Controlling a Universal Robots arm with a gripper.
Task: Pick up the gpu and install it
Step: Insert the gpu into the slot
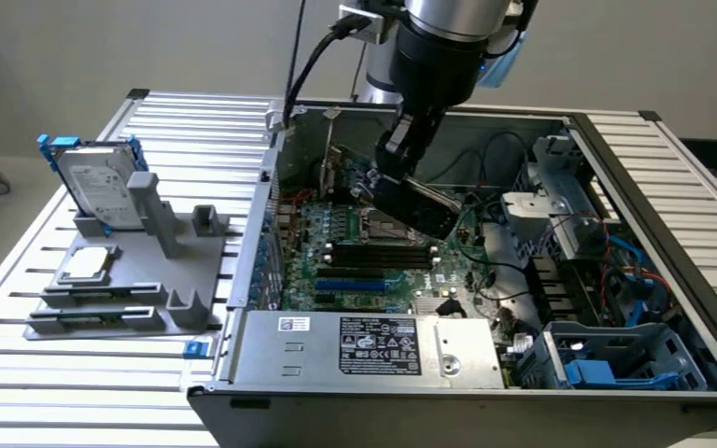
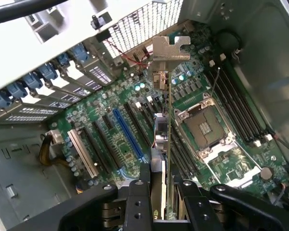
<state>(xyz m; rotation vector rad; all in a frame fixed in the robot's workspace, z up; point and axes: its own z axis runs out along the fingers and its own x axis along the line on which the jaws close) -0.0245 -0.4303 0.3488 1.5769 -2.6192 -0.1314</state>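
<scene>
My gripper (image 1: pixel 399 179) is inside the open computer case, shut on the gpu (image 1: pixel 428 207), a thin dark card held above the motherboard (image 1: pixel 358 247). In the wrist view the gpu (image 2: pixel 163 139) runs edge-on away from my gripper (image 2: pixel 161 199), clamped between the two black fingers (image 2: pixel 137 197). Its silvery bracket (image 2: pixel 169 48) points toward the case's rear slot wall. The card hangs over the black expansion slots beside the blue slot (image 2: pixel 127 134), near the CPU socket (image 2: pixel 204 126). I cannot tell whether the card's edge touches a slot.
A grey labelled power-supply box (image 1: pixel 372 347) sits at the case's near edge. On the exterior view's left, a grey fixture (image 1: pixel 134 280) holds a silver hard drive in a blue frame (image 1: pixel 94 185). Cables and a drive cage (image 1: pixel 614 355) crowd the case's right side.
</scene>
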